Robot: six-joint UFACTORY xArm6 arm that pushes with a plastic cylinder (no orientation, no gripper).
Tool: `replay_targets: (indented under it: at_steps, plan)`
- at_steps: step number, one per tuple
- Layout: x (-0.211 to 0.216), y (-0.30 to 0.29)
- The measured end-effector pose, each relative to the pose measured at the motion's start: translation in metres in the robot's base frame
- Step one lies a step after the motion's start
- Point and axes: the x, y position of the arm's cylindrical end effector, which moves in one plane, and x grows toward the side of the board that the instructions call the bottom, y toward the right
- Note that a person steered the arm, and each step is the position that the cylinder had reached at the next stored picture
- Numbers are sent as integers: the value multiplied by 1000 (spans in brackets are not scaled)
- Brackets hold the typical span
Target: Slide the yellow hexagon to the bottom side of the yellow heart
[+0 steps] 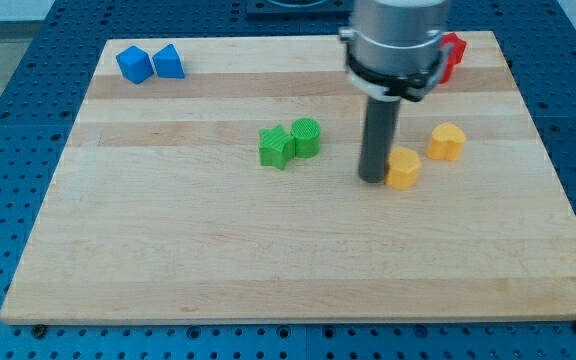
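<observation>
The yellow hexagon point(404, 168) lies right of the board's middle. The yellow heart point(447, 142) lies a little to its upper right, with a small gap between them. My tip point(373, 178) stands on the board right at the hexagon's left side, touching or nearly touching it. The dark rod rises from there to the arm's grey body point(396, 40) at the view's top.
A green star point(276, 147) and a green round block point(306, 137) sit together left of my tip. Two blue blocks point(150, 63) lie at the top left. A red block point(452, 55) lies at the top right, partly hidden by the arm. The wooden board point(268, 260) ends near all view edges.
</observation>
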Motion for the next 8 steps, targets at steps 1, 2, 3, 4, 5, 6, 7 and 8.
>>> replay_targets:
  at_steps: [1, 2, 3, 4, 5, 6, 7, 8]
  plan:
    - [5, 13]
    - [15, 21]
    - [17, 33]
    - [17, 55]
    - [17, 69]
    - [16, 75]
    - [19, 69]
    - [20, 26]
